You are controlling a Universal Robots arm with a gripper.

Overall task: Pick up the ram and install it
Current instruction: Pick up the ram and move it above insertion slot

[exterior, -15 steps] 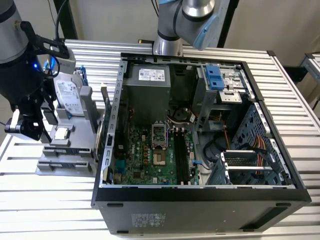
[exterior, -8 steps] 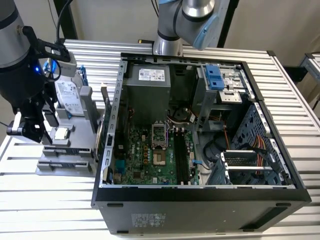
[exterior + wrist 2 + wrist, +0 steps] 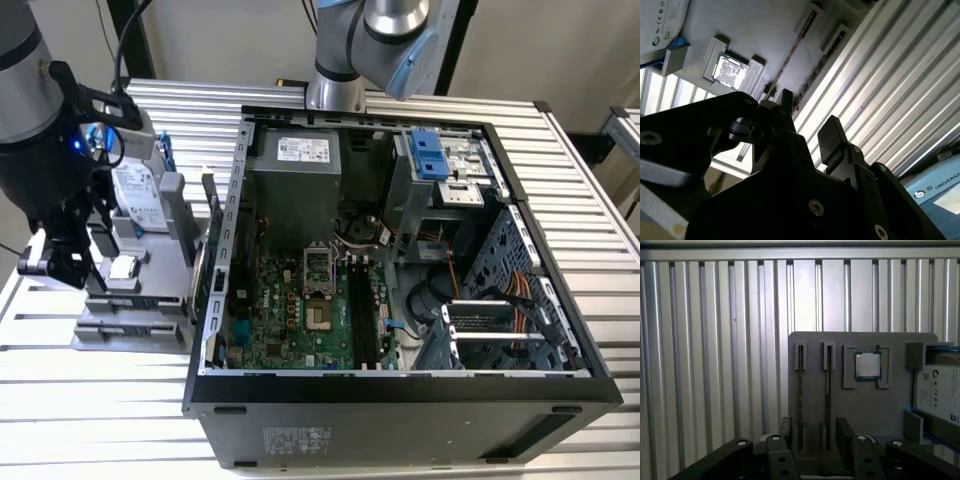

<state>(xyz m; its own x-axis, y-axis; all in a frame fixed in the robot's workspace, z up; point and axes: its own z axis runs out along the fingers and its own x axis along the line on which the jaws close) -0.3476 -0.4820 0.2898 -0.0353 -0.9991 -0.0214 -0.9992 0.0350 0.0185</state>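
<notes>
First wrist view, end effector spread wide over grey holder, ram slotted, processor and hard drive beside.

Computer case, grey parts tray

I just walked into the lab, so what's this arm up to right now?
The arm's gripper hangs open above a grey tray beside the open computer case. The ram sticks stand edgewise in the tray's slots, next to a processor chip and a hard drive. Nothing is picked up yet.
</notes>
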